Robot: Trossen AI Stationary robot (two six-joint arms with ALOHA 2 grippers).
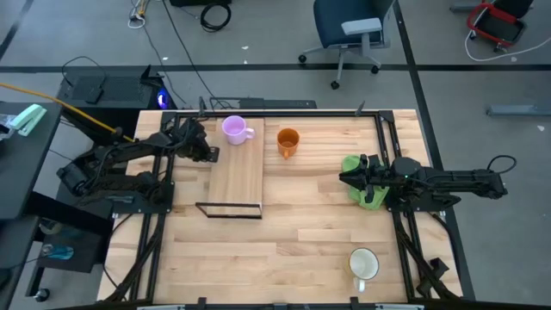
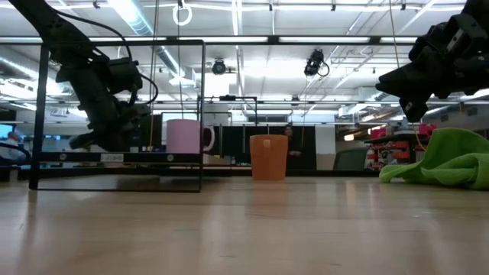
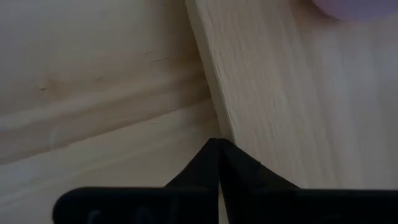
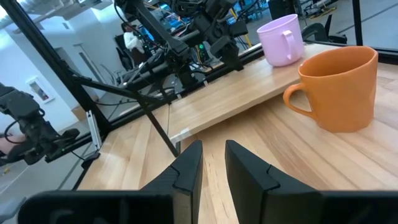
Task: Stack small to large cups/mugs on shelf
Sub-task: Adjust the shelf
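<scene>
Your left gripper [image 1: 209,153] is clenched on nothing, at the shelf's [image 1: 237,176] left edge just beside the purple mug [image 1: 234,130], which stands on the shelf's far end. Your right gripper [image 1: 344,177] hangs released over the green cloth [image 1: 362,182] — the orange mug [image 1: 287,142] sits on the table just right of the shelf, the white mug [image 1: 364,264] well apart near the front edge.

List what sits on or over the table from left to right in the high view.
left gripper, shut beside the shelf → shelf → light purple mug on the shelf's far end → orange mug on the tabletop → right gripper, open, by the green cloth. The white mug sits nearer the front edge.
</scene>
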